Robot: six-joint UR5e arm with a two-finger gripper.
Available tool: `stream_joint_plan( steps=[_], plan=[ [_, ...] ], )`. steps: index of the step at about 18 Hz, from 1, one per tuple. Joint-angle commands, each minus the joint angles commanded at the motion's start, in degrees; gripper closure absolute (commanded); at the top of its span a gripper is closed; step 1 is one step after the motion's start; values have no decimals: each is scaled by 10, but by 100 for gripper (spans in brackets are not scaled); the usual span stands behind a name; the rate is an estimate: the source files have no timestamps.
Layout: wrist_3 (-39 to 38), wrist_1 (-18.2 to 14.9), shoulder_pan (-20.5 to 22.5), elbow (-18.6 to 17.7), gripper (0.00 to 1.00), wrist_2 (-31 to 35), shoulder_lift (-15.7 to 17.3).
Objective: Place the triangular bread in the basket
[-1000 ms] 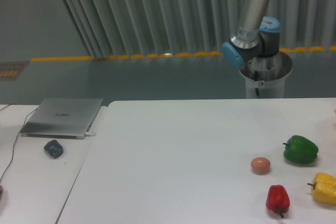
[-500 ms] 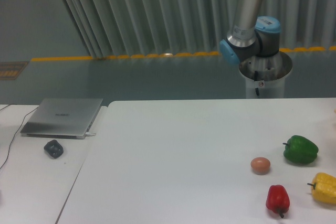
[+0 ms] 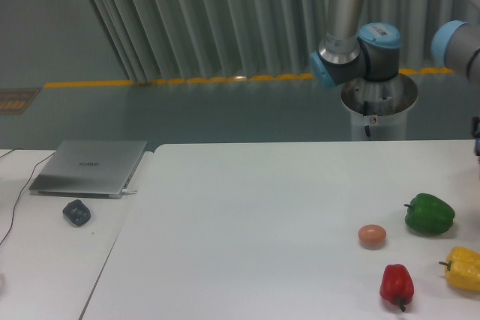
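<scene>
The triangular bread and the basket are out of view. Only the gripper's dark edge shows, at the right edge; the arm's grey and blue joints (image 3: 352,50) show at the upper right, with another blue joint (image 3: 454,43) at the right edge. On the white table (image 3: 247,215) lie a small brown egg (image 3: 372,235), a red pepper (image 3: 396,285), a green pepper (image 3: 429,213) and a yellow pepper (image 3: 465,269).
A closed silver laptop (image 3: 90,167) and a dark mouse (image 3: 76,212) sit on the left side table with a cable (image 3: 15,215). The arm's white pedestal (image 3: 379,110) stands behind the table's far edge.
The arm's upper joints have swung left, and a further blue joint has come into view at the right edge. The objects on the table have not moved.
</scene>
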Motion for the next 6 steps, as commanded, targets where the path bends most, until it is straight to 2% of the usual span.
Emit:
stream_joint_plan(
  steps=[6],
  plan=[
    [-3, 1, 0, -1, 0, -4, 0]
  ],
)
